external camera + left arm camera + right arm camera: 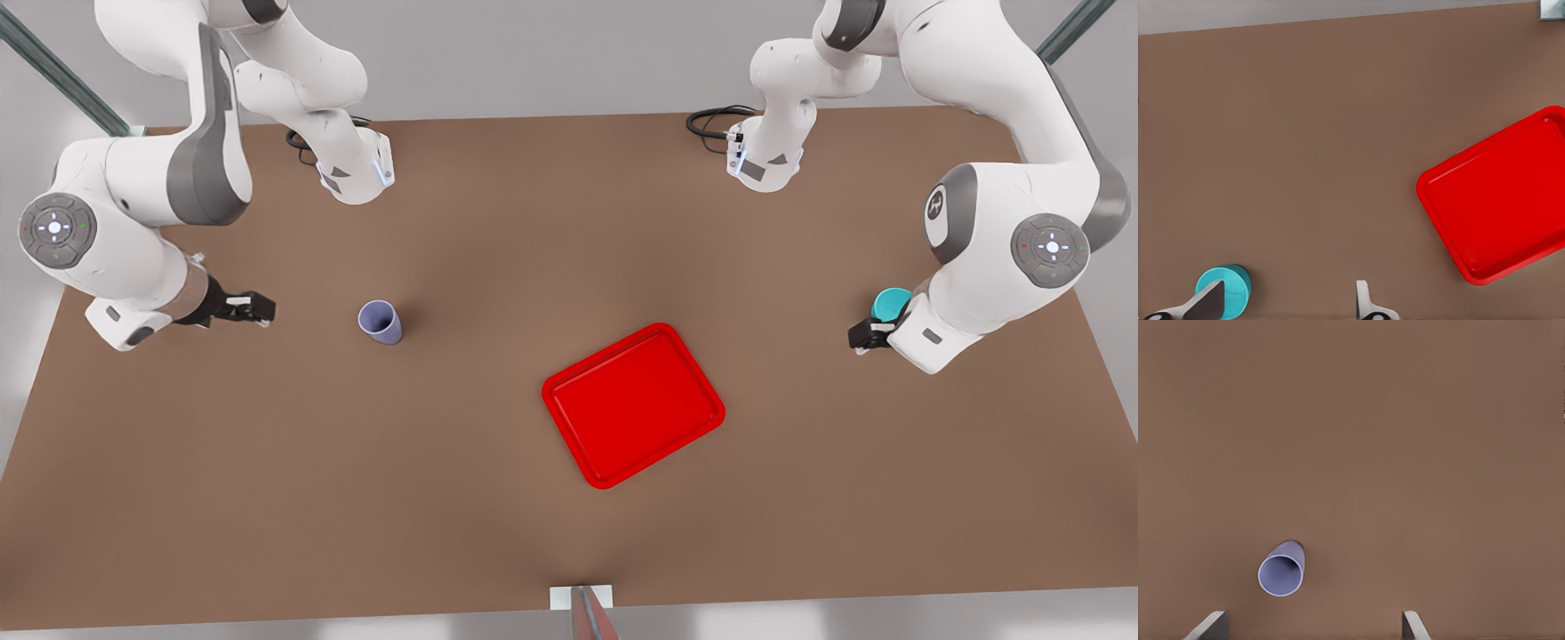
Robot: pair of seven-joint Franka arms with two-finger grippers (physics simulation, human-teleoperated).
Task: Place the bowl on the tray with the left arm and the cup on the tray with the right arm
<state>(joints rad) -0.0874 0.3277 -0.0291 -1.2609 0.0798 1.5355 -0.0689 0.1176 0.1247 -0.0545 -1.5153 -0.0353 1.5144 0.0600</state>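
The teal bowl (890,304) rests on the brown table at the front view's right, partly hidden by the left arm. My left gripper (867,336) hovers just beside it, open; in the left wrist view the bowl (1228,287) lies behind one finger (1205,305), off the gap of the gripper (1286,310). The lavender cup (380,321) stands upright at the front view's left. My right gripper (258,308) is open and apart from it, and the cup (1281,570) lies ahead of the gripper (1310,632). The red tray (633,404) lies bare between them, also in the left wrist view (1501,200).
Both arm bases (356,169) (765,160) stand at the table's back edge, with black cables (711,120) beside them. A small white bracket (582,597) sits at the front edge. Open tabletop (356,498) surrounds the tray.
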